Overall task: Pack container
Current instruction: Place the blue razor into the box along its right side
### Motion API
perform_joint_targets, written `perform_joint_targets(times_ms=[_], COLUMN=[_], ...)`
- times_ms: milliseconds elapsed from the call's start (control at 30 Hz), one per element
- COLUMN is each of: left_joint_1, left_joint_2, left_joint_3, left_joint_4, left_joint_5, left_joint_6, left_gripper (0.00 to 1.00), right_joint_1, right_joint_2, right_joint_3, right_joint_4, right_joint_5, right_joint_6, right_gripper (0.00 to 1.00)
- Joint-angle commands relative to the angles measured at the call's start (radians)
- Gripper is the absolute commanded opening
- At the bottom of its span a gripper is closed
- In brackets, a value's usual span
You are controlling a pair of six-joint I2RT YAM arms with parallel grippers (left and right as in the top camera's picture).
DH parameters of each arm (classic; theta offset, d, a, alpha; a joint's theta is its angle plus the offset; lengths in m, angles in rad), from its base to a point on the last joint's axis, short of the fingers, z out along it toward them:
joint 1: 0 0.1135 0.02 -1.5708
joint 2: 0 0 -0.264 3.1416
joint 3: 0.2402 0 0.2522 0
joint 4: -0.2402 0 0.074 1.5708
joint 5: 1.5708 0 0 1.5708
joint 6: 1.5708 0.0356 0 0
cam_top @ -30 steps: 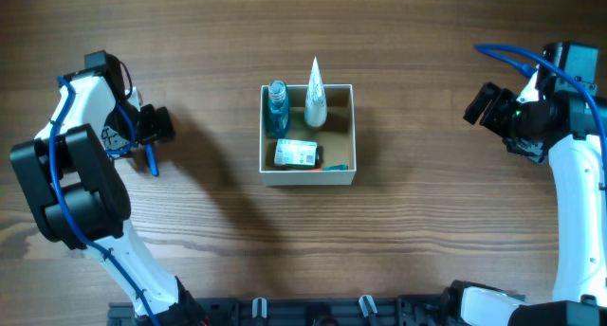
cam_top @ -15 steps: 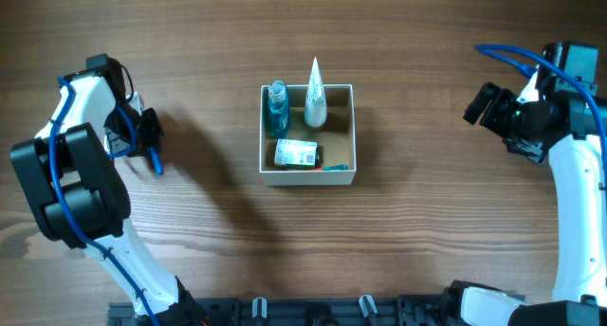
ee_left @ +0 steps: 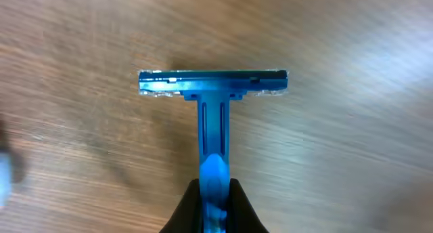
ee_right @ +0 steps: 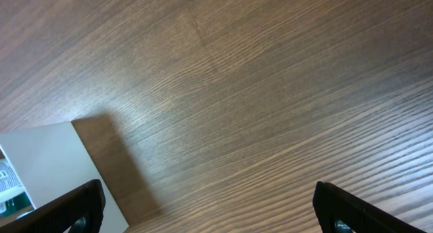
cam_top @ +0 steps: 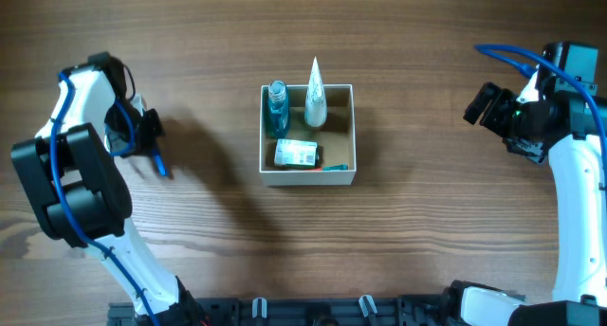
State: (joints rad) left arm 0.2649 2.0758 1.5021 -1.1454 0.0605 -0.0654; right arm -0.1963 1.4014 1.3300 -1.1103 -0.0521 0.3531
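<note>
White left arm (cam_top: 71,165) folds along the left edge, left gripper (ee_left: 215,199) clamped on a razor (ee_left: 213,91) handle; right arm (cam_top: 579,203) stands at the right edge, right gripper (ee_right: 206,196) spread wide. Container (cam_top: 308,177) sits mid-frame.

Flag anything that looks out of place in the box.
The white tube in the container is not lying flat: its pointed end shows past the back wall. Nothing looks spilled or damaged.
</note>
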Motion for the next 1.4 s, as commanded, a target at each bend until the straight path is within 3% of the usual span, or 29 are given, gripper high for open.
perform_joint_targets(times_ms=[0,100,233,400,533,700,1033,1067,1133,1367], left_joint_1=[-0.093,-0.200,-0.467,-0.714,-0.853,-0.906,-0.900,-0.899,-0.898,-0.897], left_joint_2=[-0.195,-0.342,-0.531,-0.547,-0.517,-0.449,-0.245,-0.227,-0.199,-0.246], left_joint_3=[0.134,0.155,0.155,0.154,0.153,0.152,0.152,0.152,0.152,0.162], left_joint_4=[-0.029,-0.001,0.021,-0.027,-0.057,-0.050,-0.035,-0.035,-0.034,-0.034], left_joint_5=[0.048,0.048,0.048,0.048,0.048,0.048,0.043,0.043,0.040,-0.109], left_joint_6=[0.014,0.120,0.393,0.632,0.732,0.789,0.791,0.791,0.791,0.725], left_gripper=[0.04,0.04,0.04,0.04,0.04,0.04,0.05,0.08,0.32,0.41], right_joint_1=[-0.002,-0.002,-0.002,-0.002,-0.002,-0.002,-0.002,-0.002,-0.002,-0.002], right_joint_2=[0.004,0.004,0.004,0.004,0.004,0.004,0.004,0.004,0.004,0.004], right_joint_3=[-0.008,-0.008,-0.008,-0.008,-0.008,-0.008,-0.008,-0.008,-0.008,-0.008], right_joint_4=[0.002,0.002,0.010,0.012,0.014,0.016,0.017,0.016,0.012,0.010], right_joint_5=[0.006,0.006,0.006,0.006,0.007,0.007,0.006,0.007,0.007,0.010], right_joint_6=[-0.013,-0.013,-0.013,-0.013,-0.013,-0.014,-0.013,-0.014,-0.014,-0.013], right_gripper=[1.00,1.00,1.00,1.00,1.00,1.00,1.00,1.00,1.00,1.00])
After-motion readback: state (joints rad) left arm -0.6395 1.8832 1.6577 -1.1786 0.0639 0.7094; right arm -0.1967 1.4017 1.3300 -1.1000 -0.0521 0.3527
